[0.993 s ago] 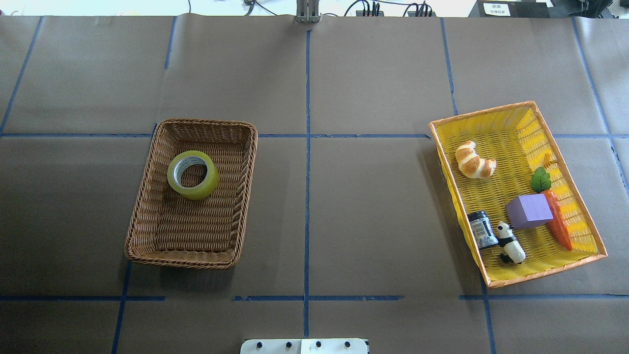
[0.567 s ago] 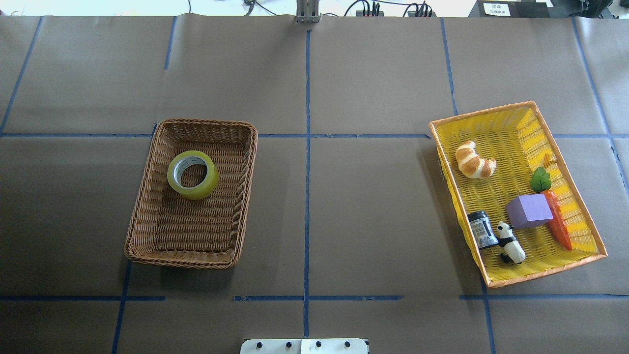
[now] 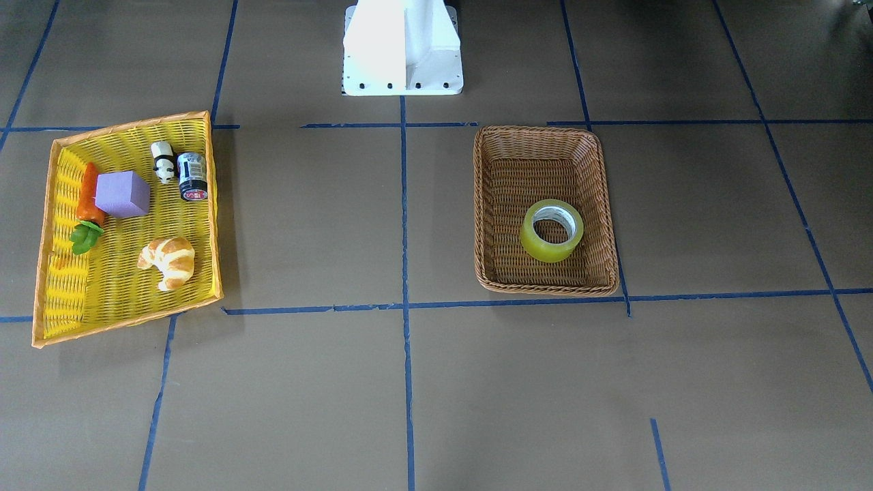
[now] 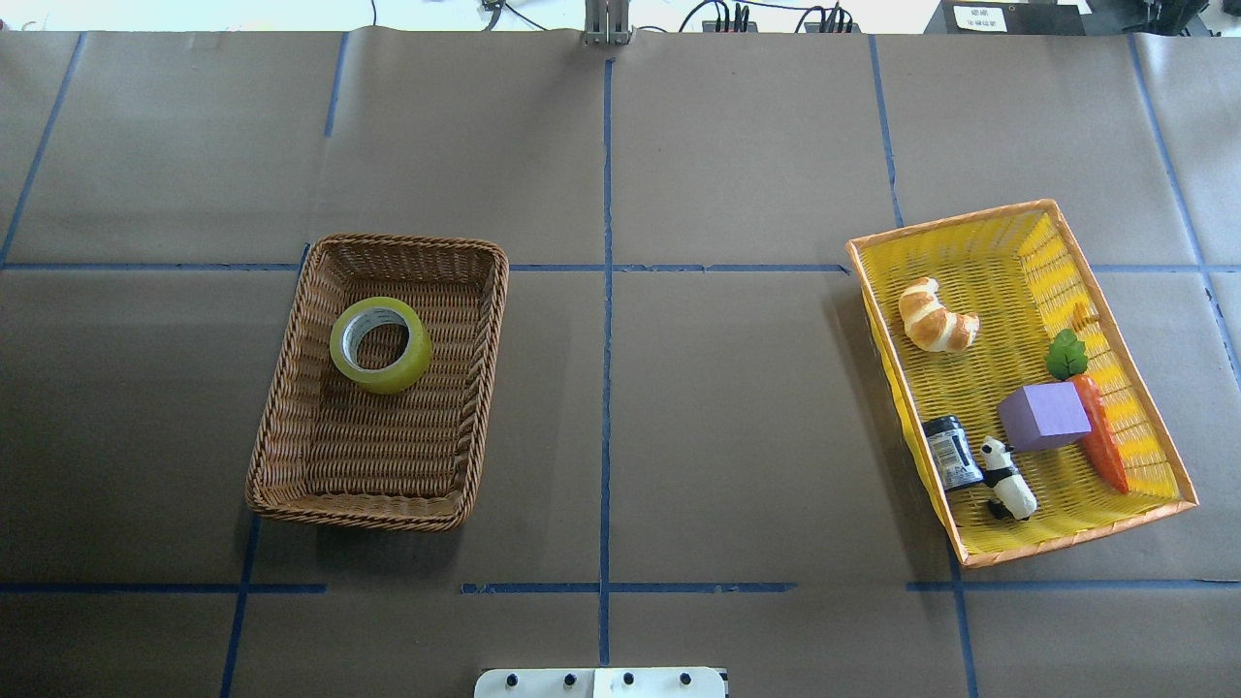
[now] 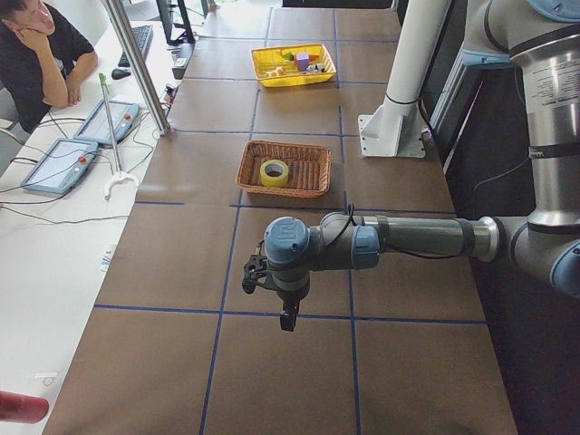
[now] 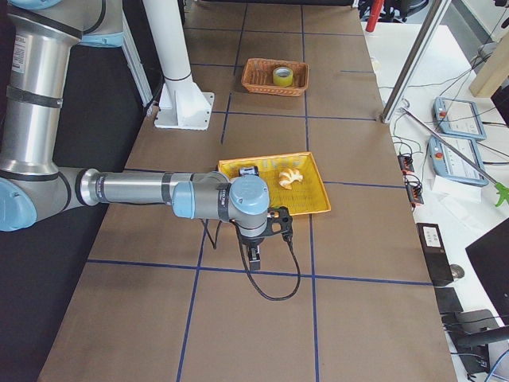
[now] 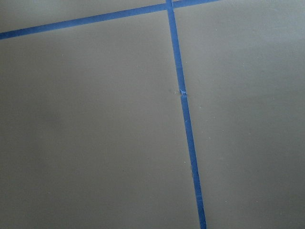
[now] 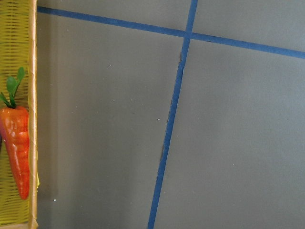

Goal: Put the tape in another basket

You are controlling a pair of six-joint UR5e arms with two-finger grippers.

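You have the tape [image 4: 380,344] lying flat, core hole up, inside the wicker basket [image 4: 407,240]. It sits in the half farther from the robot base and toward the basket's left wall. Nothing else is in that basket.

The left tool [image 5: 281,313] shows only in the exterior left view. It points down over bare desk [image 4: 727,417], well apart from the wicker basket, on the camera's side of it. I cannot tell whether its fingers are spread or pressed together. The left arm [image 5: 408,240] runs roughly level above the desk. The left wrist camera gives you only desk and crossing blue lines [image 7: 183,109].

The right tool [image 6: 254,256] shows only in the exterior right view. It points down, near the yellow basket [image 4: 945,225] on the camera's side, with a cable looped below it. I cannot tell its finger state either. The right arm [image 6: 135,189] also runs level. The right wrist camera catches the yellow basket's rim and the carrot [image 8: 16,148] at its left edge.

The yellow basket holds a croissant [image 4: 936,316], a purple block [image 4: 1042,415] touching the carrot, and a jar [image 4: 951,452] just beside a panda [image 4: 1006,479]. The two baskets sit well apart on opposite halves of the desk.
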